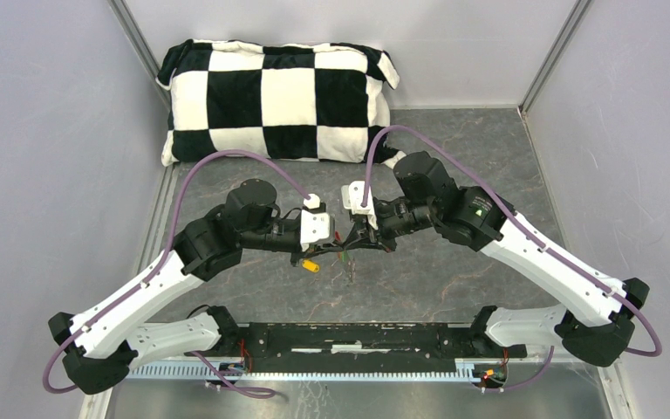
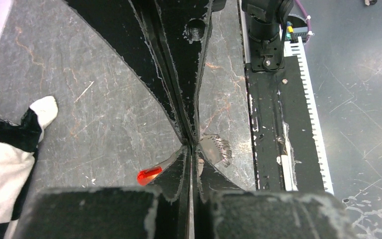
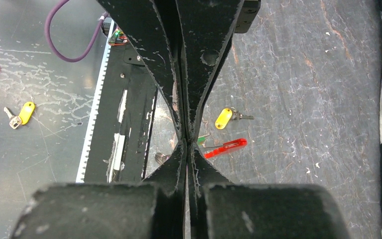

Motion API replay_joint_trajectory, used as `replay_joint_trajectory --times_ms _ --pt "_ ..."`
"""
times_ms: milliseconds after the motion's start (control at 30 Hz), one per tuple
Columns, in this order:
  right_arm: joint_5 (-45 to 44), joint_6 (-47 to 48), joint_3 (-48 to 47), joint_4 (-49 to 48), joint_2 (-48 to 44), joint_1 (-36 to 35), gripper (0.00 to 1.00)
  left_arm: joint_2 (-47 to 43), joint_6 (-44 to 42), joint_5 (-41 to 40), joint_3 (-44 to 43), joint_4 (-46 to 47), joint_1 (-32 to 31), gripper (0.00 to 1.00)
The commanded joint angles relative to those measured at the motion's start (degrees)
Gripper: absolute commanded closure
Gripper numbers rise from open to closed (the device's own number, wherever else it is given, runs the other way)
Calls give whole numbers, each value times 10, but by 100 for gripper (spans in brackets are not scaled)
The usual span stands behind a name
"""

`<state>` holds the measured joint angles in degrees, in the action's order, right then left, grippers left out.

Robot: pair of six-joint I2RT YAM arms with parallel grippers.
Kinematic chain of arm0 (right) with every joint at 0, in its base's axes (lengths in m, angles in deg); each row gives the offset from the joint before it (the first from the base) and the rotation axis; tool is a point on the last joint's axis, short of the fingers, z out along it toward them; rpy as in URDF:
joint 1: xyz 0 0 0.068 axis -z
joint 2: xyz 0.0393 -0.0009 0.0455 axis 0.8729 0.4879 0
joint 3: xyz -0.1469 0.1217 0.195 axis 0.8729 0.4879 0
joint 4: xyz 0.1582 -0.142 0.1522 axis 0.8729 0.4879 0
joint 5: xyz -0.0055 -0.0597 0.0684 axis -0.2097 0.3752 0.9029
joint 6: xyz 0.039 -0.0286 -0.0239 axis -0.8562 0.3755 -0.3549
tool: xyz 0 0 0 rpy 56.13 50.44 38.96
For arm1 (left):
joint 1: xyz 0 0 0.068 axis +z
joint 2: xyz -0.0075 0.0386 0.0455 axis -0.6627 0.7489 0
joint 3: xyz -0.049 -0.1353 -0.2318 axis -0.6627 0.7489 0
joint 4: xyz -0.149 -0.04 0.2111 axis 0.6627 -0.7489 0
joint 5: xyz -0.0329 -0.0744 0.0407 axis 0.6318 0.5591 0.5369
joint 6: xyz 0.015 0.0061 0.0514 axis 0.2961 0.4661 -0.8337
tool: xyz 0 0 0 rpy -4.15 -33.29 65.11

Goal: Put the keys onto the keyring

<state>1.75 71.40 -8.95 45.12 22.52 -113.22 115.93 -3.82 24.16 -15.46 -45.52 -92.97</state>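
My two grippers meet above the middle of the table. The left gripper (image 1: 330, 247) (image 2: 191, 147) is shut on the keyring: its red tag (image 2: 149, 175) sticks out to one side of the jaws and its grey metal coil (image 2: 218, 148) to the other. The right gripper (image 1: 352, 245) (image 3: 186, 140) is shut, and a sliver of the green key (image 3: 202, 139) pokes out at its tips, right beside the red tag (image 3: 226, 148). The yellow key (image 3: 223, 118) (image 1: 311, 264) lies loose on the table just beyond, untouched.
A black-and-white checkered pillow (image 1: 279, 100) lies at the back of the table. A black rail with a white toothed strip (image 1: 349, 349) runs along the near edge. Spare tagged keys, one of them yellow (image 3: 24, 113), lie on the metal surface past that edge.
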Motion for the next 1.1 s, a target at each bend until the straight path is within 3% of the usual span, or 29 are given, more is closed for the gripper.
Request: replay_joint_trajectory --times_ms 0,67,100,333,600,767,900,1067 --pt "-28 -17 -17 -38 -20 3 100 -15 -37 11 -32 6 -2 92" --pt "-37 -35 -6 -65 -33 3 100 -16 -38 0 -33 4 -2 69" --pt "-37 -45 3 -83 -41 3 100 -17 -39 -6 -31 4 -2 64" --pt "-16 -120 75 -200 -95 7 100 -30 -38 -21 -18 11 -2 49" --pt "13 -260 194 -416 -158 22 100 -62 -52 -43 10 86 -2 51" --pt "-20 -348 272 -547 -184 25 100 -81 -80 -19 21 110 -3 62" --pt "-51 -401 318 -630 -201 25 100 -88 -106 -12 34 98 -3 78" --pt "-71 -439 358 -696 -214 25 100 -96 -122 -22 45 94 -3 78"
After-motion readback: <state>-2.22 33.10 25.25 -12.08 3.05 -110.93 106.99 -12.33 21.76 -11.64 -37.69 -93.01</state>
